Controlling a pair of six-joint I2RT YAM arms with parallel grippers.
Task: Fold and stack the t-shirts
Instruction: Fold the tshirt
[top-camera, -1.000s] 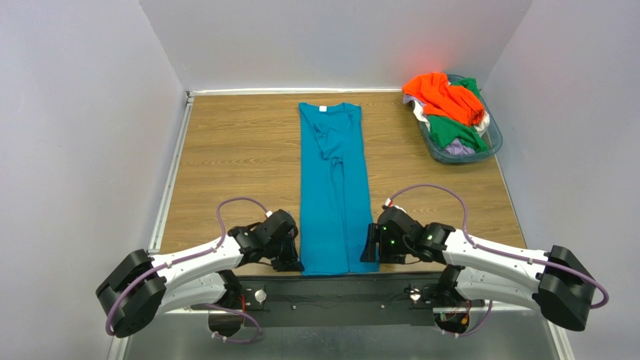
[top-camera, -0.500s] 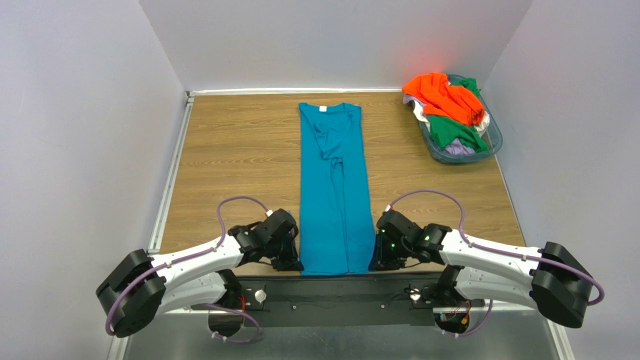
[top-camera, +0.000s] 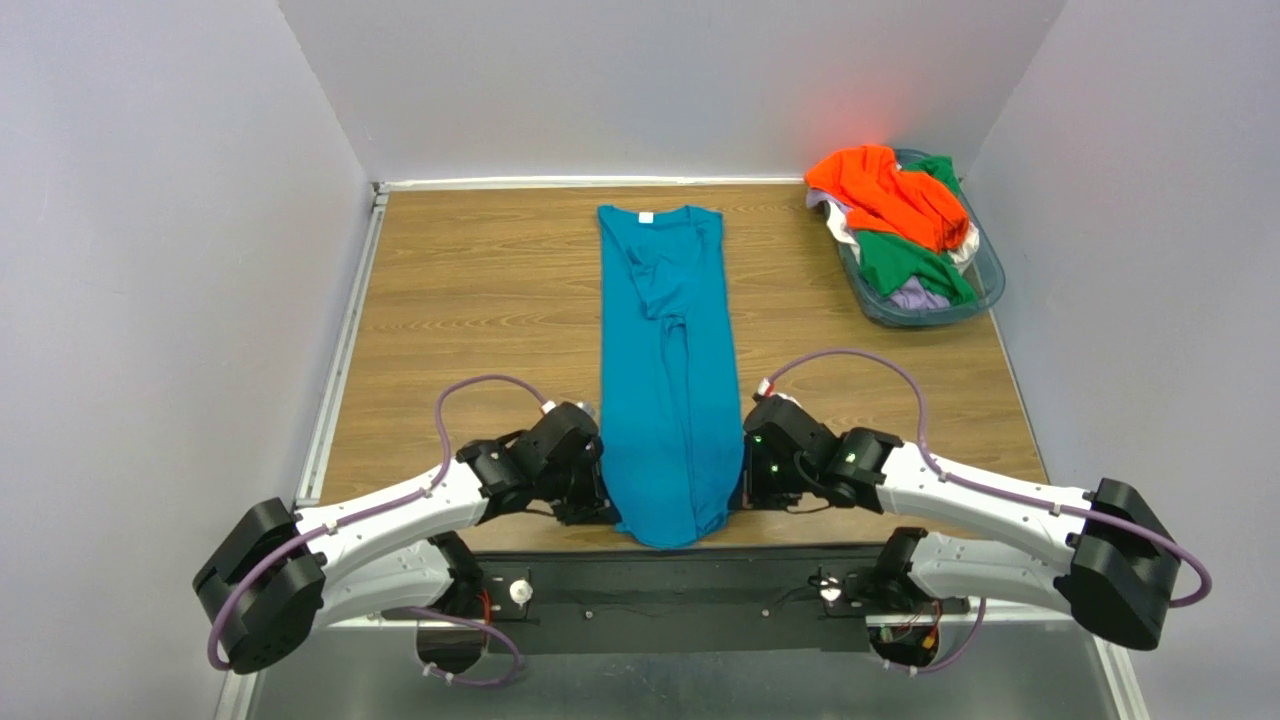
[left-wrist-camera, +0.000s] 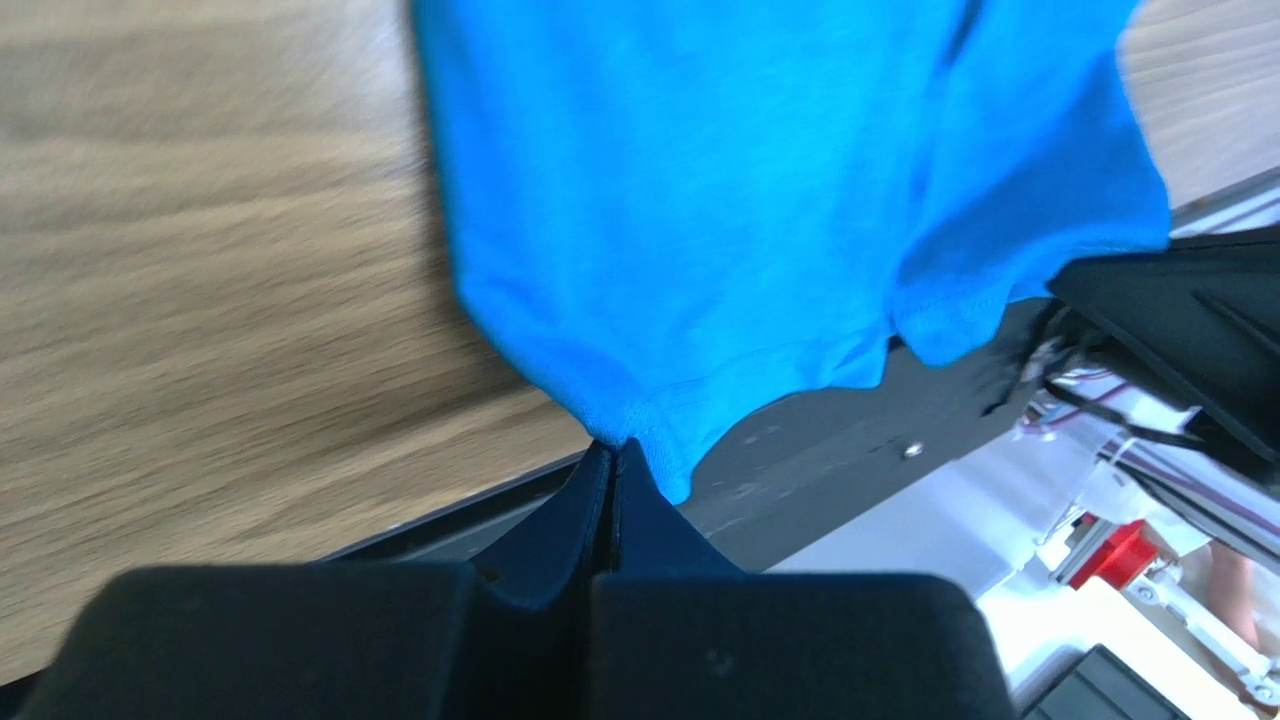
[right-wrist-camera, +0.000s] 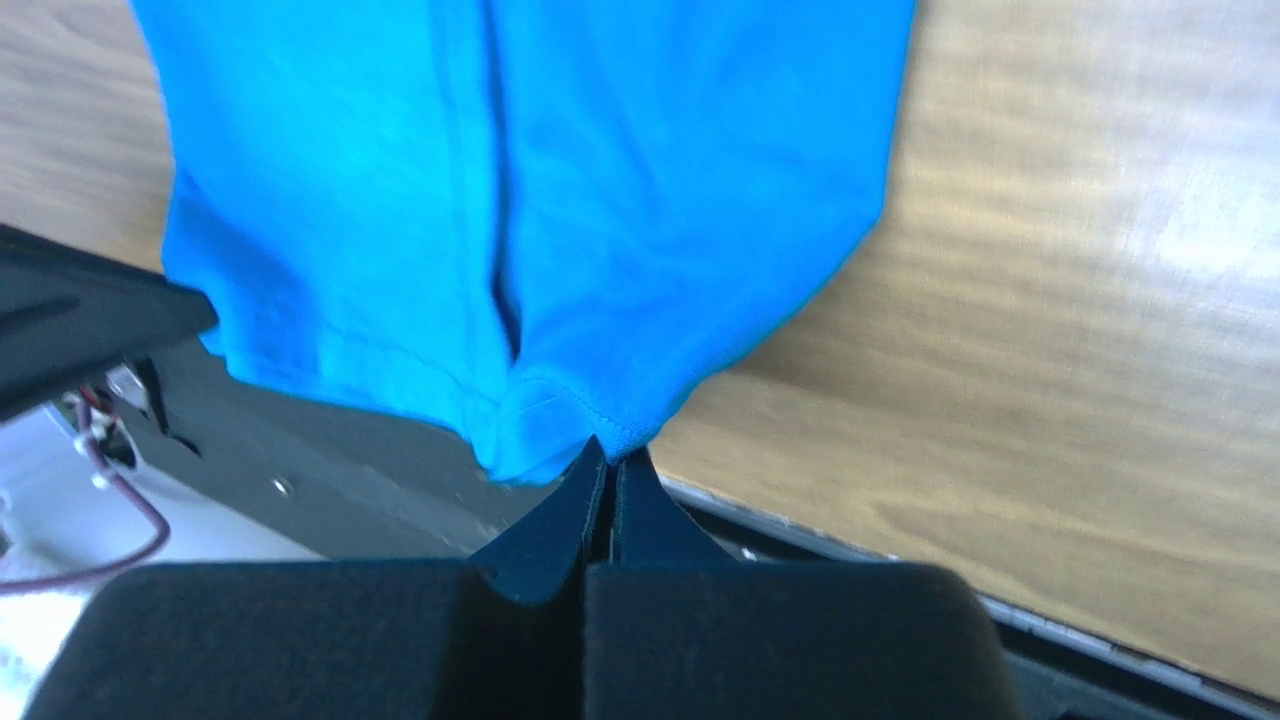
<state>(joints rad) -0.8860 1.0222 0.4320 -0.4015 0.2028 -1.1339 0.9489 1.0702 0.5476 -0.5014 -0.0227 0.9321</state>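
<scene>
Topping teal t-shirt (top-camera: 669, 375), unreadable white label (top-camera: 645, 218)

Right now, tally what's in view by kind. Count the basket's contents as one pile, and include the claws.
Teal t-shirt: 1, laid out as a long strip
Basket: 1, far right corner
Pile of clothes in it: 1, orange, green and pale
Claws: 2, left claw and right claw, each shut on the shirt's near hem
Total: 5
</scene>
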